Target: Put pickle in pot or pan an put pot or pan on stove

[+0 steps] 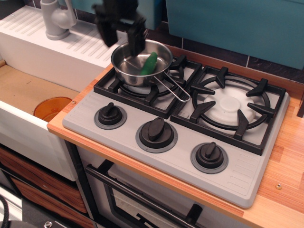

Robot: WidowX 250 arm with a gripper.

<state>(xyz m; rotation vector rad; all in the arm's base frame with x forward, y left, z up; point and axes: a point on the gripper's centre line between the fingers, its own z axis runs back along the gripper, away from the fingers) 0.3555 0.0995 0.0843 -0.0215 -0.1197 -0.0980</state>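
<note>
Inside the small shiny round stainless-steel pan [135, 64] we saw the small glossy green cucumber-shaped pickle [148, 63] lying tilted against the pan's right inner wall, its upper end near the rim; the pan itself sat on the left black burner grate [142, 85] of the light grey toy stove [190, 142], over the white disc beneath; its long thin wire loop handle [173, 88] reached out to the lower right, ending near the gap between the two grates. Above the pan's back rim we found the black gripper [122, 35], somewhat blurred; its two fingers [136, 40] stood apart, one on either side of the pan's back rim, and we could see nothing held between them; whether the right finger touched the pan we could not tell. To the right lay the second black burner grate [232, 108] over its own white disc; along the stove's front edge sat three dark round knobs [156, 129]. Left of the stove we noted a wooden sink basin [28, 85] with an orange round disc [52, 108] at its near corner; behind it stood a white ribbed drainboard [57, 52] and a grey tap [57, 19]; a teal wall panel [237, 23] ran along the back.
</note>
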